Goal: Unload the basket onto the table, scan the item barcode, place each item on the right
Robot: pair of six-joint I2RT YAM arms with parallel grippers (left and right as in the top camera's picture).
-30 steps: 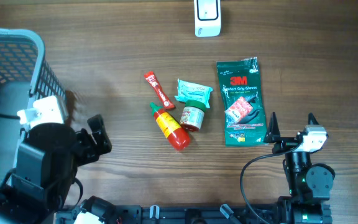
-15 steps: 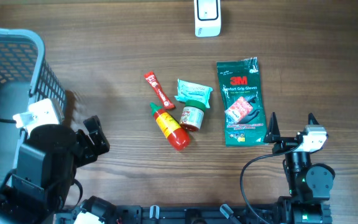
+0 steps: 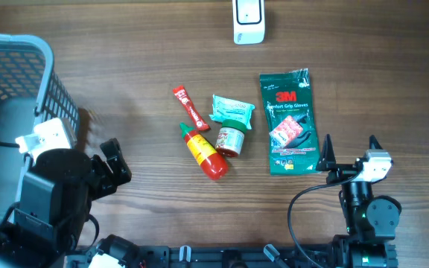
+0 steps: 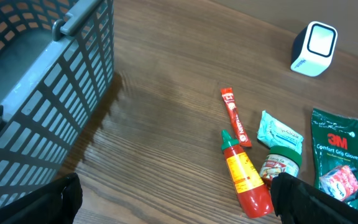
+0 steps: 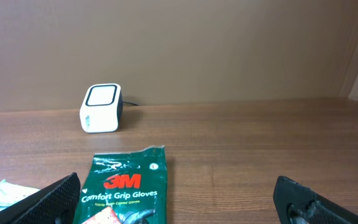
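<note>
Since the 3M glove pack [image 3: 287, 123] is lying just ahead-left of my right gripper [image 3: 348, 152], long axis running away from me toward the scanner [image 3: 248, 21], I'm judging this arm nearer. Its jaws are standing wide open, holding nothing. Meanwhile my left gripper [image 3: 116, 165], also open and empty, is sitting well apart.

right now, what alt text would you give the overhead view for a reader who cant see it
A green 3M glove pack, red sauce bottle, small jar, teal packet and red sachet lie clustered on the table, a white scanner at the far edge. A blue basket stands at left; the left gripper and right gripper are open, holding nothing.
</note>
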